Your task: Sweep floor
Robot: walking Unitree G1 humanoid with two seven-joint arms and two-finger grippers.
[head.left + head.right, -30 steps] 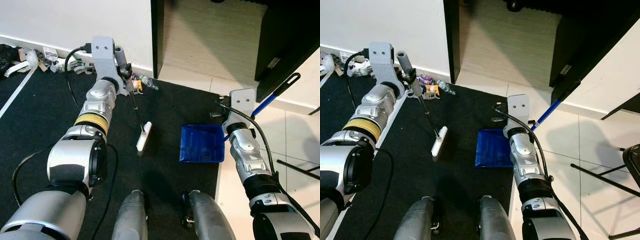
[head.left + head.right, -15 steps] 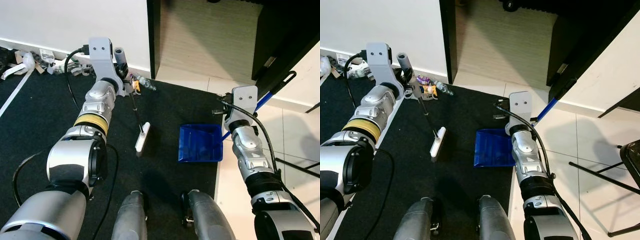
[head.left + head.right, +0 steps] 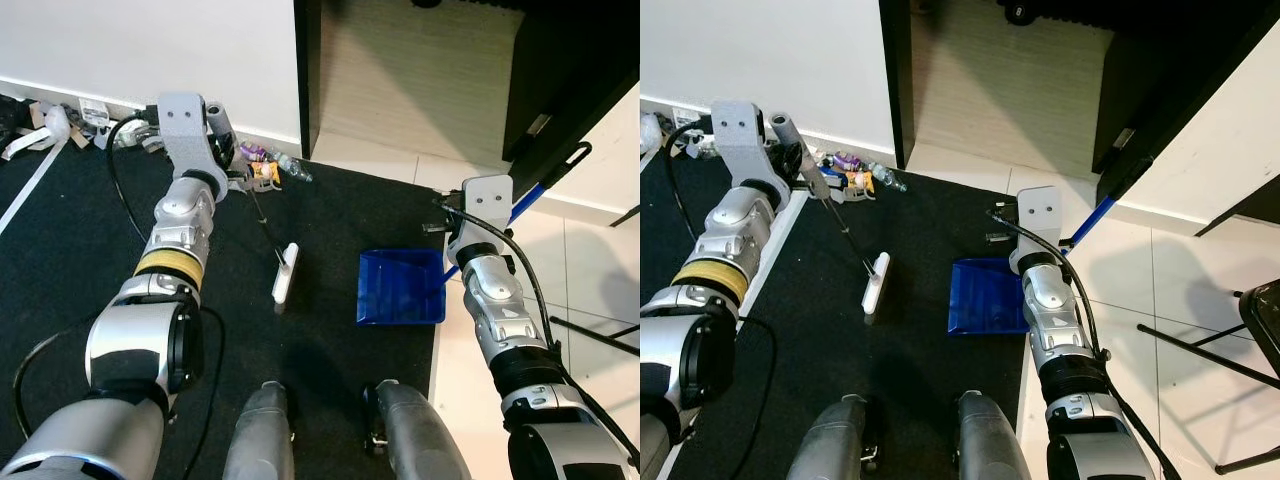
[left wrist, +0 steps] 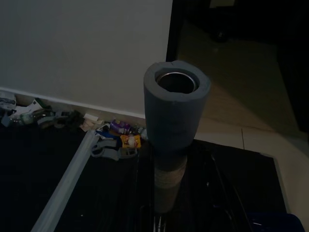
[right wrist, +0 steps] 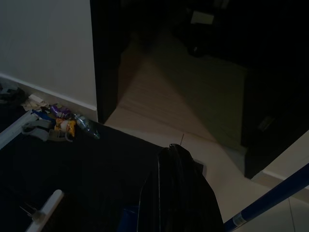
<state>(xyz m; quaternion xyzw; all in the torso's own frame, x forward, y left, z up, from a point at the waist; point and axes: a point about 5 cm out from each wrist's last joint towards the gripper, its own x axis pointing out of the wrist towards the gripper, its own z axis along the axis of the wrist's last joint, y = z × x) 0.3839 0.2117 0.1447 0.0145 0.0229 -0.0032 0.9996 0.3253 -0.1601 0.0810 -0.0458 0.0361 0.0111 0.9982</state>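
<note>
My left gripper [image 3: 226,160] is shut on the grey foam grip of a broom handle [image 4: 175,116]. Its thin black rod slants down to the white broom head [image 3: 285,273], which rests on the black mat [image 3: 90,260]. A small pile of litter [image 3: 264,168], wrappers and a plastic bottle, lies by the baseboard just beyond the handle. A blue dustpan [image 3: 402,288] lies flat at the mat's right edge. Its blue handle [image 3: 528,198] rises past my right gripper [image 3: 447,215], which is empty.
More clutter and cables [image 3: 60,118] line the wall at the far left, with a white strip [image 3: 30,185] across the mat. A dark door frame [image 3: 308,70] opens onto wooden flooring [image 3: 420,70]. White tiles [image 3: 590,260] and thin black chair legs [image 3: 600,335] are on the right.
My left arm has swung left, tilting the top of the broom handle away from the door frame. The broom head and dustpan stay about where they were.
</note>
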